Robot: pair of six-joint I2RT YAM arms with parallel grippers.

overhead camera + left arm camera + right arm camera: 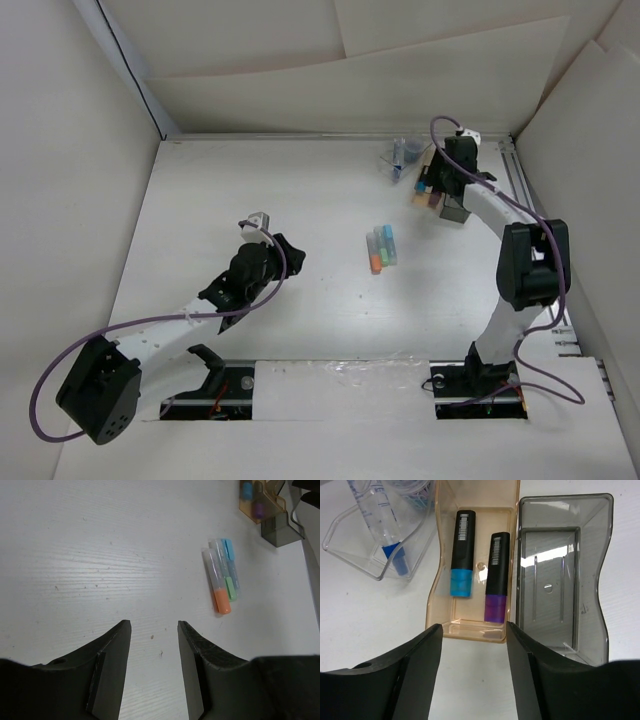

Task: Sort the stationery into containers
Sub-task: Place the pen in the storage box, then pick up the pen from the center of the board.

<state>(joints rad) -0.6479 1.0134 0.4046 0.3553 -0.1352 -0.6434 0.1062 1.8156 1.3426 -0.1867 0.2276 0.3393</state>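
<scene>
Left gripper (pixel 154 626) sits low over the bare table (pixel 75 555), left of centre, jaws part open, gripping nothing. Ahead and to its right we see the short sticks lying loose on the table mid-workspace, side by side and touching: orange stick (pixel 218 587), a green-ended one (pixel 229 586), and pale-blue stick (pixel 228 548). They are well apart from the left gripper and from the containers. Further right, at the far edge, the containers stand in a row. The clear cup (pixel 347 542) is leftmost in the right wrist view, with the pen (pixel 375 517) inside, blue end down. We also see something patterned at its top edge but cannot tell what it is. Just beside the cup is the tan box (pixel 472 630), holding two markers lying parallel: the teal marker (pixel 462 545) on the left and the purple marker (pixel 497 565) on the right, coloured ends toward the camera, close but apart. The grey box (pixel 600 575) touches the tan box's right wall. Right gripper (pixel 474 630) hangs above the near edge of the tan box, jaws spread wide with only box rim and table between them. In the top view the right arm (pixel 525 260) reaches to the far right corner.
</scene>
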